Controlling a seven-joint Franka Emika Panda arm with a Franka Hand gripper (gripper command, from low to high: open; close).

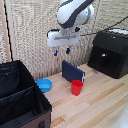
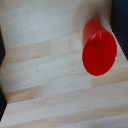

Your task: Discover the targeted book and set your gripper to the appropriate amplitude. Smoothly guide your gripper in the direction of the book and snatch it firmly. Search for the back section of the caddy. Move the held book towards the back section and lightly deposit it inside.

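The dark navy book (image 1: pixel 72 71) stands upright on its edge on the wooden table, just behind the red cup (image 1: pixel 76 87). My gripper (image 1: pixel 61 52) hangs above the book and slightly to the exterior view's left, well clear of it. Its two blue-tipped fingers are spread apart and hold nothing. The black fabric caddy (image 1: pixel 39 93) fills the lower left of the exterior view. Its back section (image 1: pixel 11 76) lies beyond the divider (image 1: pixel 17 96). In the wrist view the red cup (image 2: pixel 99 51) shows on the wood, with a dark strip, probably the book (image 2: pixel 121 20), at the edge. My fingers show as dark shapes at the left edge there.
A blue bowl (image 1: pixel 44 85) sits on the table between the caddy and the book. A black hard-shelled appliance (image 1: pixel 111 52) stands at the back on the exterior view's right. A woven screen stands behind the table.
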